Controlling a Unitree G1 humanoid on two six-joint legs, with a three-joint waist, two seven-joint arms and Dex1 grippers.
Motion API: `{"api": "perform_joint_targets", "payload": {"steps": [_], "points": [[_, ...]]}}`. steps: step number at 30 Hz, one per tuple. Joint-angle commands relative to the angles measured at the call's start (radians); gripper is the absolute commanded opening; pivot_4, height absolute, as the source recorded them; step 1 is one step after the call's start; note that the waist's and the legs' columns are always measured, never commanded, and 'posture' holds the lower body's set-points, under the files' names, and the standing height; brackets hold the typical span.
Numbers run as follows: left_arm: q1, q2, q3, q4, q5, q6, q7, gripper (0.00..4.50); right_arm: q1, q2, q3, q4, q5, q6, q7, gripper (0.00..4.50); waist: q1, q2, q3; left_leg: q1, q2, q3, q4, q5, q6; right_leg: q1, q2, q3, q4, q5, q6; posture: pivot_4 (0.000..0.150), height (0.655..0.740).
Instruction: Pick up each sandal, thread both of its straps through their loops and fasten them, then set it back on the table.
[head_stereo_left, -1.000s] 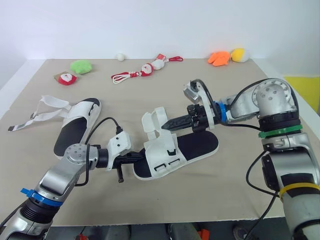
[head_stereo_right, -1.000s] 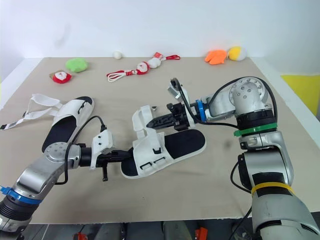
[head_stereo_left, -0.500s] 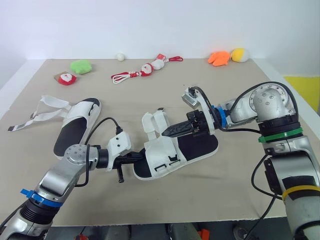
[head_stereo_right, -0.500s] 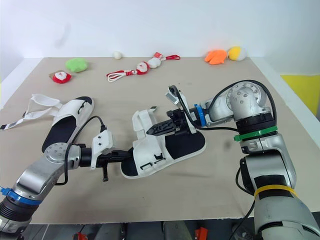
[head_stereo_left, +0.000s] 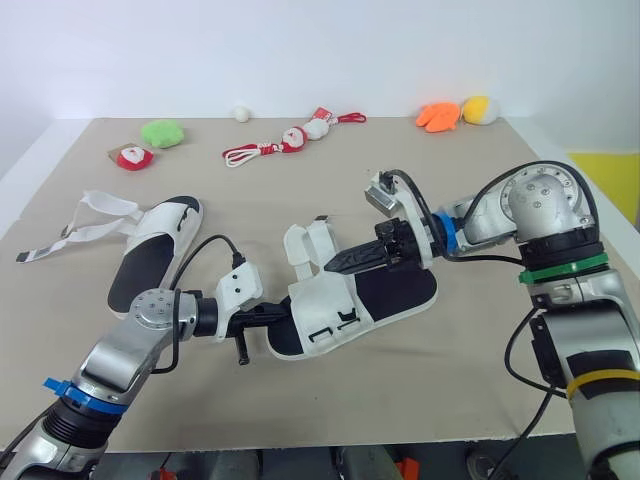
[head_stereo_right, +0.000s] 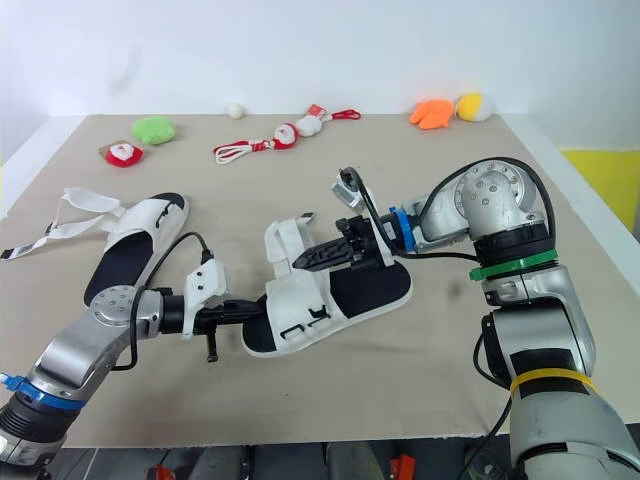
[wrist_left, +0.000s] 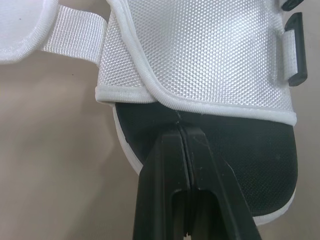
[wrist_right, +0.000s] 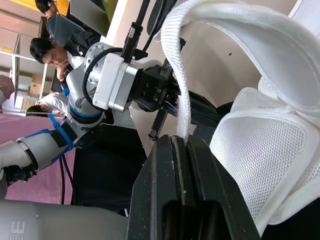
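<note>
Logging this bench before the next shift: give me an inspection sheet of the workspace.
Surface: beige table.
Job's things: centre sandal between the arms, one strap raised; second sandal at the robot's left, straps loose.
Clutter: green plush, two Santa toys, white ball, orange plush, yellow plush along the far edge.
Grippers: left gripper shut, pressing on centre sandal's toe end; right gripper shut on strap.
Cables: black cables looped at both wrists.
Surroundings: white wall; yellow floor patch; people in right wrist view.

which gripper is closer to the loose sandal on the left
Left. The left gripper presses on the middle sandal nearer the loose sandal; the right gripper holds its strap farther right.
</note>
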Motion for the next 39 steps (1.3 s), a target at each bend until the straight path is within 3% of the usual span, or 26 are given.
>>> {"api": "perform_joint_targets", "payload": {"steps": [1, 26, 39], "points": [[0.017, -0.002, -0.031, 0.031, 0.032, 0.020, 0.013, 0.00, -0.038, -0.007, -0.023, -0.008, 0.017, 0.002, 0.022, 0.05, 0.000, 0.000, 0.000, 0.000, 0.000, 0.000, 0.000, 0.000, 0.000, 0.000, 0.000, 0.000, 0.000, 0.000, 0.000, 0.150, 0.7400], [0.024, -0.009, -0.031, 0.026, 0.033, 0.022, 0.019, 0.00, 0.053, -0.033, 0.030, -0.144, -0.027, 0.002, 0.039, 0.05, 0.000, 0.000, 0.000, 0.000, 0.000, 0.000, 0.000, 0.000, 0.000, 0.000, 0.000, 0.000, 0.000, 0.000, 0.000, 0.150, 0.7400], [0.022, -0.014, -0.032, 0.028, 0.037, 0.022, 0.021, 0.00, 0.076, -0.006, 0.005, -0.193, -0.205, -0.001, 0.080, 0.05, 0.000, 0.000, 0.000, 0.000, 0.000, 0.000, -0.001, 0.000, 0.000, 0.000, 0.000, 0.000, 0.000, -0.001, 0.000, 0.150, 0.7400]]}}
